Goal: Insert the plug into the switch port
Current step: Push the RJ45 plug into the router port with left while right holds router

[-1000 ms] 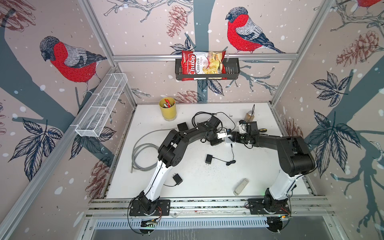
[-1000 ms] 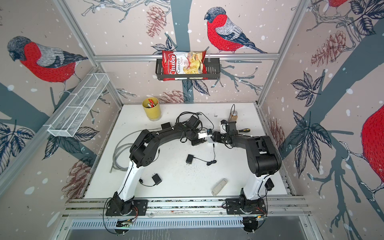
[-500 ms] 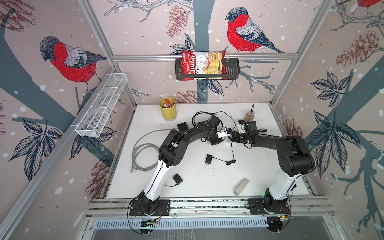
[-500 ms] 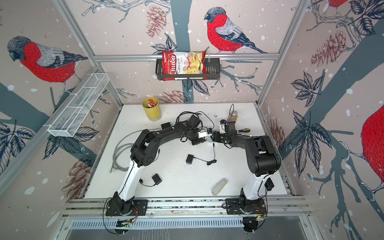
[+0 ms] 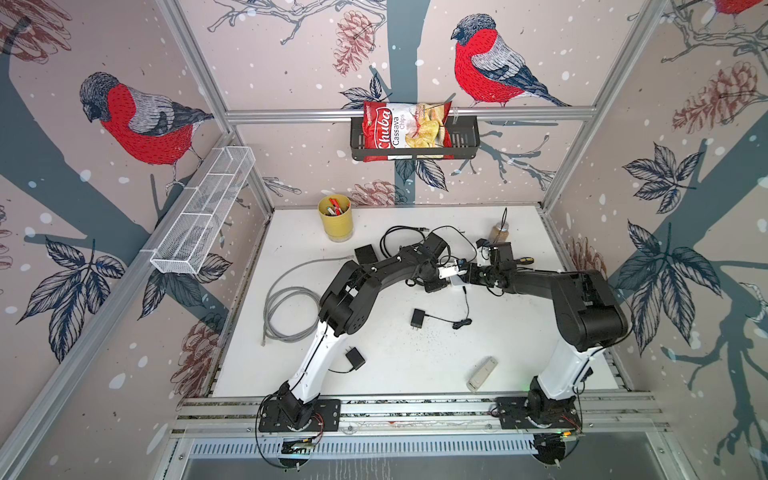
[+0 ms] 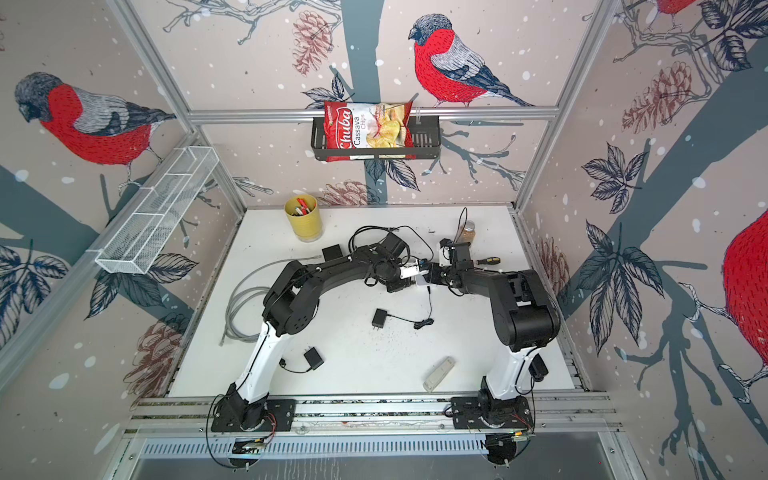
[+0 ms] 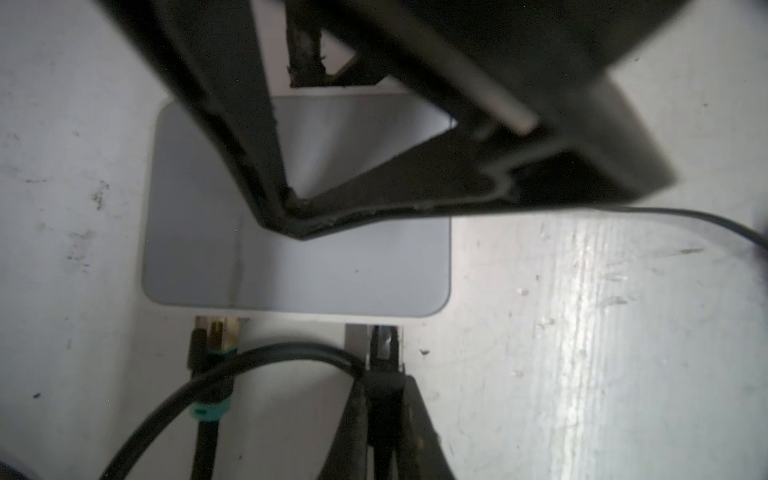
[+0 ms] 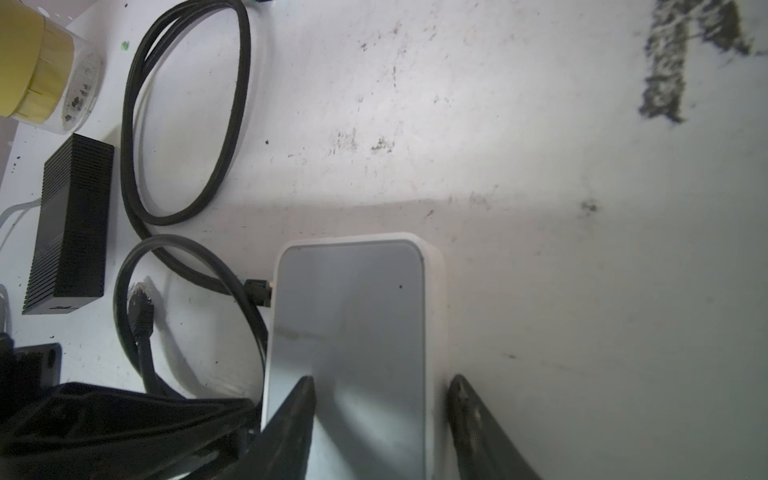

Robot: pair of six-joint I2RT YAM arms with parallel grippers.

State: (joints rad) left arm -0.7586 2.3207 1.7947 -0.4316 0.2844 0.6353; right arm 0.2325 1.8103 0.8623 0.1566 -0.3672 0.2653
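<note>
nearest, the left gripper [image 7: 384, 384] has its jaws pinched on the black ethernet plug [image 7: 383, 345], tip at the network switch [image 7: 332, 274] port mouth beside a seated gold-tipped plug [image 7: 216, 336]. beyond, the right gripper [image 8: 382, 380] jaws have narrowed astride the switch, bracing it, i judge; whether they clamp i cannot tell. only the wrist views show the port side; both top views hide it.

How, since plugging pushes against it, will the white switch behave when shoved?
The switch looks like smooth plastic: probably light, sliding easily on the table. The right gripper straddling it should brace it; its boxy shell likely stays rigid.
</note>
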